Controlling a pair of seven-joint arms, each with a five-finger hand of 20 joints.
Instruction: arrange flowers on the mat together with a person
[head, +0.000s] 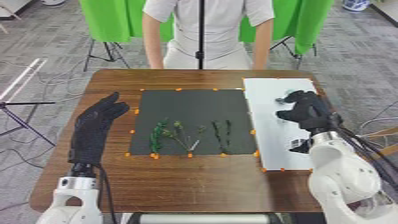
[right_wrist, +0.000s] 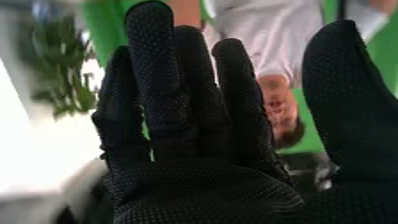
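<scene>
Left robot hand (head: 89, 131) relaxed, nothing held, beside the dark mat (head: 191, 107). On the mat's near half, left to right: green sprig (head: 157, 137), budded stems (head: 180, 136), two thin dark stems (head: 222, 136). All loose, not in a container. Arrangement looks partly done; spacing and any additions probably left. Right robot hand (head: 310, 111) over white sheet (head: 271, 127), fingers straight, thumb apart, empty; small greyish item (head: 282, 101) beside it, possibly a flower, hard to tell.

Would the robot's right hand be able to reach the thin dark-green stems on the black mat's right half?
Probably yes: the black-gloved right hand looks open beside the mat, with nothing visible between it and the stems.
</scene>
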